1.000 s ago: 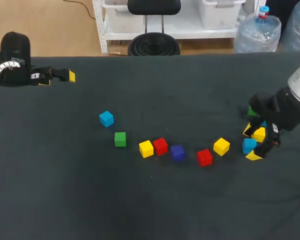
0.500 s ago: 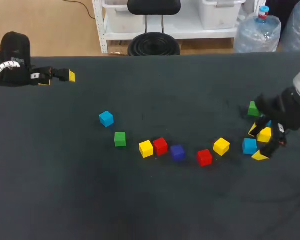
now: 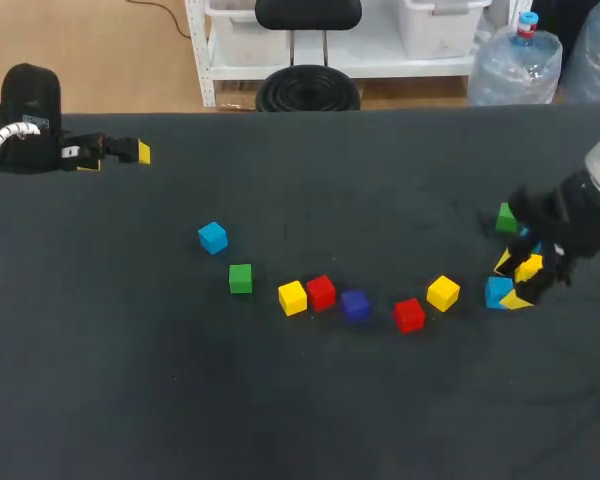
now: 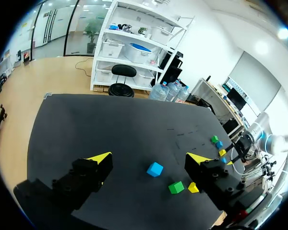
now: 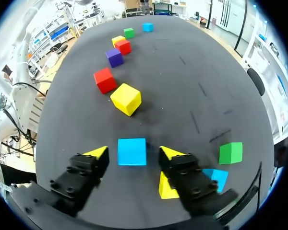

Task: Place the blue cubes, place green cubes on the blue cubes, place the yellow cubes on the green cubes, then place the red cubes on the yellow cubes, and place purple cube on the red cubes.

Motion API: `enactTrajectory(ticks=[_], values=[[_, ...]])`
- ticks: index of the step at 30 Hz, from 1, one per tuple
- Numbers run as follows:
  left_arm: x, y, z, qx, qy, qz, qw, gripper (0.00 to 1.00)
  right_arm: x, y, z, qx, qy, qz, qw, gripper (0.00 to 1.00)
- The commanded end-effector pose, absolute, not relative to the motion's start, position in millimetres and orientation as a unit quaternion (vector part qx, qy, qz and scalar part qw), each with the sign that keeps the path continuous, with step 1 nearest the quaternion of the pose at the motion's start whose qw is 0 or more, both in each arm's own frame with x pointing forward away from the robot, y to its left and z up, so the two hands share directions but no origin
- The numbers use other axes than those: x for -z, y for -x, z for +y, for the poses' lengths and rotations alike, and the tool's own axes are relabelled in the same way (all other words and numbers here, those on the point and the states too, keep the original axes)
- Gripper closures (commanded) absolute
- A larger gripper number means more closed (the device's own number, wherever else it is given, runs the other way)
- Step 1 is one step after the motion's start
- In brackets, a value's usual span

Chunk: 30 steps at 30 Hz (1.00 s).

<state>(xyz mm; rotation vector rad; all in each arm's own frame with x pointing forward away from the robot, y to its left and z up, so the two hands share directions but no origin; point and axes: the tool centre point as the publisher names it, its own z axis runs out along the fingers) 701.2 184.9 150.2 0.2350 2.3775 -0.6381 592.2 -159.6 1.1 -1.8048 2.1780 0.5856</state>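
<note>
Table (image 3: 300, 420): dark surface with eleven cubes visible on it, in a cluster at the right end and a loose arc across the middle.
Right gripper (image 5: 133, 153): low over the right end of the table. Fingers are spread and grip nothing.
First blue cube (image 5: 132, 151): on the table between the right gripper's fingers. A gap shows on each side, so neither finger touches it.
First yellow cube (image 5: 167, 189): partly covered by one finger of the right gripper. Whether they touch cannot be told.
Second blue cube (image 5: 216, 178): just past that same finger, on the side away from the first blue cube. It is partly hidden.
First green cube (image 5: 230, 153): near the second blue cube but apart from it, and clear of the gripper.
Second yellow cube (image 3: 442, 292): near the first blue cube, toward the middle of the table. It sits turned at an angle.
First red cube (image 3: 409, 314): just beside the second yellow cube.
Purple cube (image 3: 355, 304): between the two red cubes, touching neither.
Second red cube (image 3: 321, 292): just beside the third yellow cube (image 3: 292, 297).
Second green cube (image 3: 240, 278): next along the arc, apart from the third yellow cube.
Third blue cube (image 3: 212, 237): at the left end of the arc, near the second green cube.
Arc condition: every cube in it sits directly on the table.
Left gripper (image 4: 150, 159): at the far left edge of the table, well apart from every cube. Fingers are spread wide with nothing between them, and the third blue cube lies ahead of them.
</note>
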Motion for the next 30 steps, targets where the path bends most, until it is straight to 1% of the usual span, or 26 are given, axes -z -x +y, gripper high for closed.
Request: enactTrajectory(ticks=[1,2,3,4,5,6,20,26,30], values=[[-150,-701,185,0.244,-0.09,0.908,0.329,0.0,-4,-591,-161,-0.208,0.622,0.745,0.125,0.65],[-150,-701,185,0.244,-0.09,0.908,0.329,0.0,-4,-591,-161,-0.209,0.622,0.744,0.124,0.65],[-150,-701,185,0.244,-0.09,0.908,0.329,0.0,-3,-591,-161,-0.209,0.622,0.744,0.124,0.67],[-150,-701,185,0.244,-0.09,0.908,0.329,0.0,-2,-591,-162,-0.209,0.622,0.744,0.124,0.75],[-150,-701,185,0.244,-0.09,0.908,0.329,0.0,-2,-592,-162,-0.209,0.622,0.744,0.124,0.86],[-150,-701,185,0.244,-0.09,0.908,0.329,0.0,-2,-593,-162,-0.209,0.622,0.744,0.125,1.0],[-150,-701,185,0.244,-0.09,0.908,0.329,0.0,-12,-602,-159,-0.217,0.61,0.751,0.13,1.0],[-150,-701,185,0.244,-0.09,0.908,0.329,0.0,-30,-615,-150,-0.253,0.589,0.757,0.13,1.0],[-150,-701,185,0.244,-0.09,0.908,0.329,0.0,-41,-623,-142,-0.26,0.601,0.743,0.136,1.0]])
